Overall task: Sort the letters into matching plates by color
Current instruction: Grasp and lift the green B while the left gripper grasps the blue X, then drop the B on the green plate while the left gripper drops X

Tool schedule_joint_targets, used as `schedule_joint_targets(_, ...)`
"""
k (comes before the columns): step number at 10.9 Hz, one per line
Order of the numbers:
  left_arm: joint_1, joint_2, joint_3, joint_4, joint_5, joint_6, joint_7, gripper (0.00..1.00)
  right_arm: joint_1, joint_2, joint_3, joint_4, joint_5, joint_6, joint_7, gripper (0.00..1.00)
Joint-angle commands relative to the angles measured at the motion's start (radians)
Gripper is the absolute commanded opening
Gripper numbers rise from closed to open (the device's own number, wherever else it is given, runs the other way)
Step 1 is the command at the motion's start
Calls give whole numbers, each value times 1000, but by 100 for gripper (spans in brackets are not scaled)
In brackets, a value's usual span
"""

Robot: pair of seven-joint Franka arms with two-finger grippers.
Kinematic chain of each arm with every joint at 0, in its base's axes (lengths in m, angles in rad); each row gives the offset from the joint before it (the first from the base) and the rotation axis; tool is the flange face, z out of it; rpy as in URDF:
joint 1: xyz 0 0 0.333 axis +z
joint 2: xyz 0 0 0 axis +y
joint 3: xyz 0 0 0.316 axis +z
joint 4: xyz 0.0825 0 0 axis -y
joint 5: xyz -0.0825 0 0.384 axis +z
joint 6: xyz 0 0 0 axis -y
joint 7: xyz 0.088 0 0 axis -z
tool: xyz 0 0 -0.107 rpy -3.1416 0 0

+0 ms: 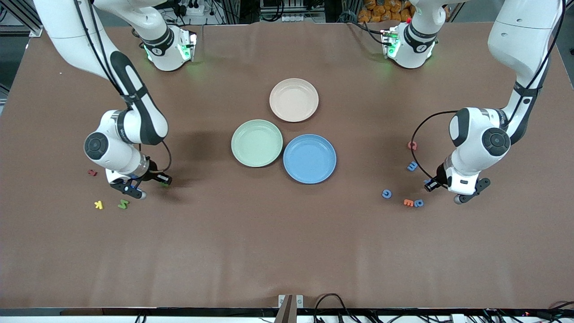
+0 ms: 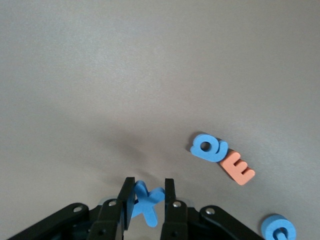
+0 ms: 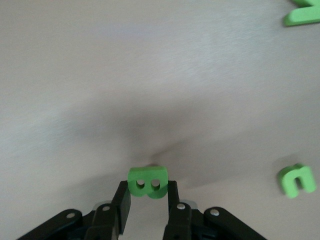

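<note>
My left gripper (image 2: pixel 147 182) is shut on a blue letter X (image 2: pixel 146 201), low over the table toward the left arm's end (image 1: pixel 429 183). Beside it lie a blue Q (image 2: pixel 209 148) and another blue letter (image 2: pixel 278 230); a third blue letter (image 1: pixel 412 166) lies farther from the front camera. My right gripper (image 3: pixel 147 186) is shut on a green letter B (image 3: pixel 147 181), low over the right arm's end (image 1: pixel 164 183). Two more green letters (image 3: pixel 302 14) (image 3: pixel 297 180) lie nearby. The mint green plate (image 1: pixel 257 143) and the blue plate (image 1: pixel 309 158) sit side by side at mid-table, both bare.
A beige-pink plate (image 1: pixel 293 99) sits farther from the front camera than the two others. An orange E (image 2: pixel 237 167) touches the blue Q. A red letter (image 1: pixel 412 145) lies near the left arm. A yellow K (image 1: pixel 98 205) and a red letter (image 1: pixel 92 172) lie near the right arm.
</note>
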Motion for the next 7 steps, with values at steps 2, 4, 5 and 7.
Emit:
schedule_joint_targets(2, 3, -28, -88, 17, -5, -56, -26, 0, 143, -70, 14, -18, 11, -53, 124, 27)
schedule_joint_targets(4, -1, -28, -137, 52, -3, -94, -118, 0, 232, -71, 14, -18, 6, -58, 178, 27)
schedule_joint_targets(5, -3, -26, -158, 70, -2, -117, -149, 0, 275, -73, 14, -18, 3, -66, 219, 27)
schedule_joint_targets(7, -30, -26, -169, 81, -2, -130, -152, 0, 356, -73, 14, -18, 3, -75, 302, 27)
